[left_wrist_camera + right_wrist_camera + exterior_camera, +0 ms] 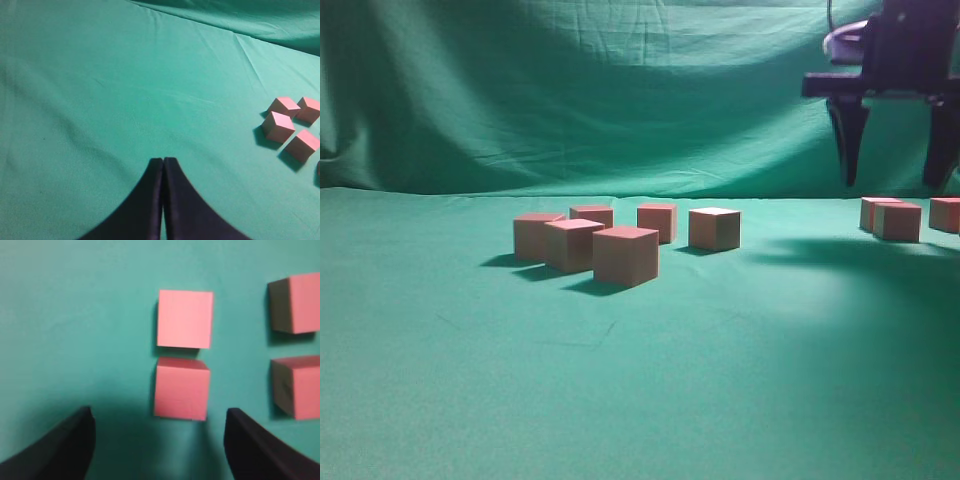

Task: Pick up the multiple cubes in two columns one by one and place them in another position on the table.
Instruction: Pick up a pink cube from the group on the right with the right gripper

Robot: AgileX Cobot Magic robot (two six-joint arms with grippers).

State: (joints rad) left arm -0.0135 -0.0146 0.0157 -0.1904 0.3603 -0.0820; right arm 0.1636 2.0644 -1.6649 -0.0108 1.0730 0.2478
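Green table [75, 315], right pincer [157, 450] spread wide above a cube [181, 388]: light, rigid, sharp-edged; grip its flat opposite sides.

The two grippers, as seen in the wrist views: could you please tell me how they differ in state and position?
The left gripper is shut, fingers pressed together; the right gripper is open, fingers wide apart. The left gripper has only bare table ahead, its nearest cubes off to the side; the right gripper hangs above a cube pair. Both are black and hold nothing.
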